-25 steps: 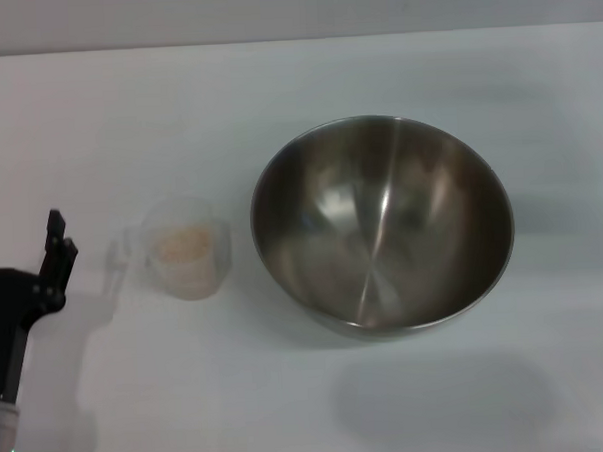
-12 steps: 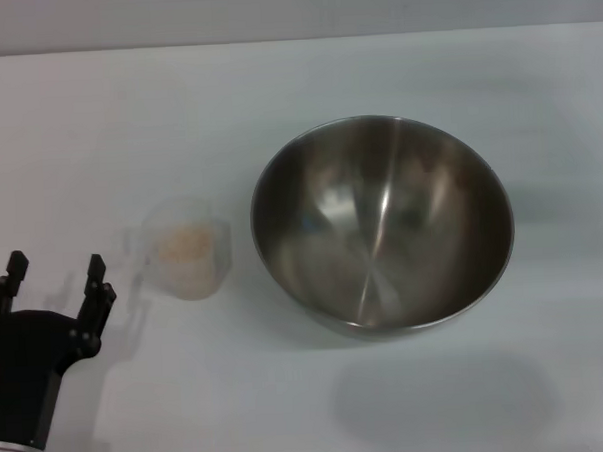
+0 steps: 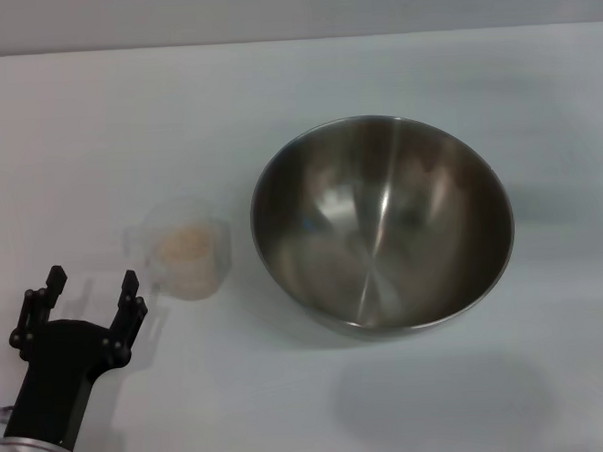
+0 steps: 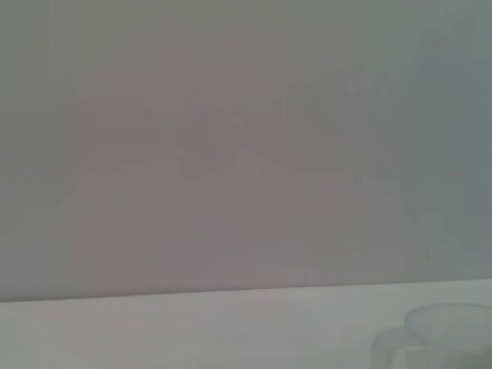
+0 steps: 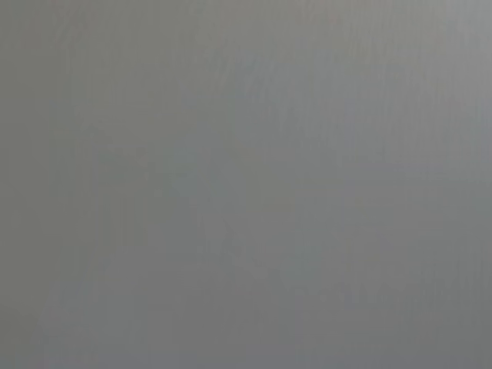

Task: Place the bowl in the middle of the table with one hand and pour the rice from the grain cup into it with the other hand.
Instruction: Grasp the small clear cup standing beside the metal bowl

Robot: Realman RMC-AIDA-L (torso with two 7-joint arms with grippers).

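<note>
The steel bowl (image 3: 382, 225) stands empty on the white table (image 3: 275, 87), a little right of the middle. The clear grain cup (image 3: 185, 247) stands to its left, handle toward the left, with pale rice (image 3: 183, 244) inside. The cup also shows at the edge of the left wrist view (image 4: 438, 338). My left gripper (image 3: 92, 295) is open, low at the front left, its fingertips a short way in front and to the left of the cup, apart from it. The right gripper is out of view.
The table's far edge meets a grey wall (image 3: 292, 11) at the back. The right wrist view shows only plain grey.
My left gripper has moved right and toward the cup, coming fully into the head view. The bowl and the cup have not moved.
</note>
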